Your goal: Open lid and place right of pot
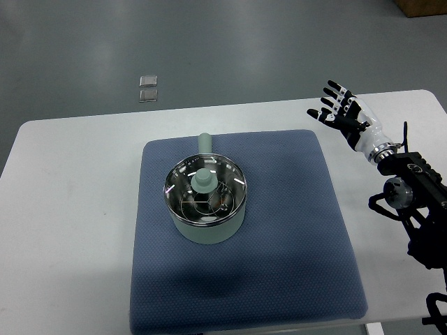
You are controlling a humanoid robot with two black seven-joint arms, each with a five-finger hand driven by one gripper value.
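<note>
The glass lid (205, 190) sits closed on the pale green pot (207, 227), its green knob (204, 181) upright at centre. The pot stands on a blue mat (293, 230) on the white tabletop (70, 209). Well to the pot's right, the right hand (343, 112) hovers with fingers (334, 89) spread, holding nothing.

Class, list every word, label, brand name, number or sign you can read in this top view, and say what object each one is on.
None: no text is readable anywhere in this view.
Pot and glass lid: no print visible.
Blue mat and white table: plain.
Right hand, open: black and white patches only, no lettering.
Two small clear packets on the floor: too small to tell.
</note>
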